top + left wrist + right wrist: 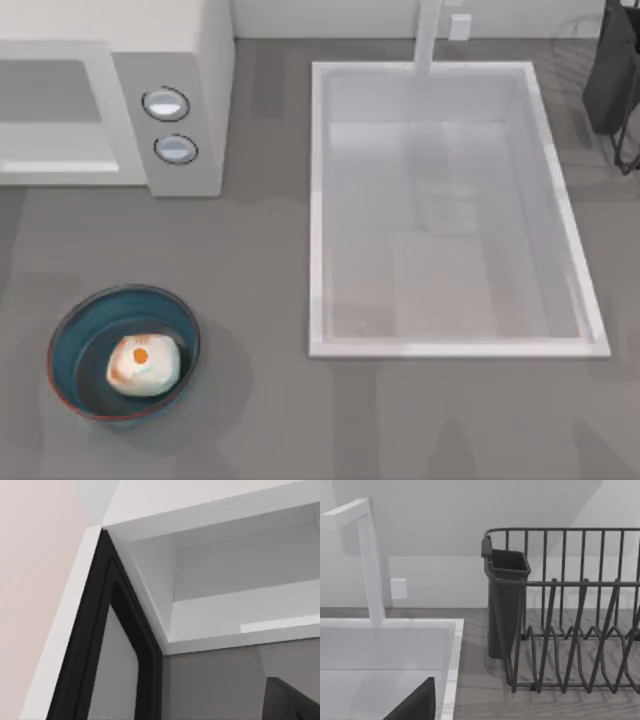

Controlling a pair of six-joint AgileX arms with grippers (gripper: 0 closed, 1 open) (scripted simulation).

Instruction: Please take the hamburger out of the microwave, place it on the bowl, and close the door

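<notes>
The hamburger (143,364) is seen resting in the bowl (70,375); the door (107,655) remains to be pushed shut. Tool states cannot be told.

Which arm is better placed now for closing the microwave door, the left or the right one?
Left, probably. Its wrist view looks closely at the open door and the microwave cavity. The right wrist view faces the dish rack beside the sink. The hamburger already lies in the bowl.
</notes>
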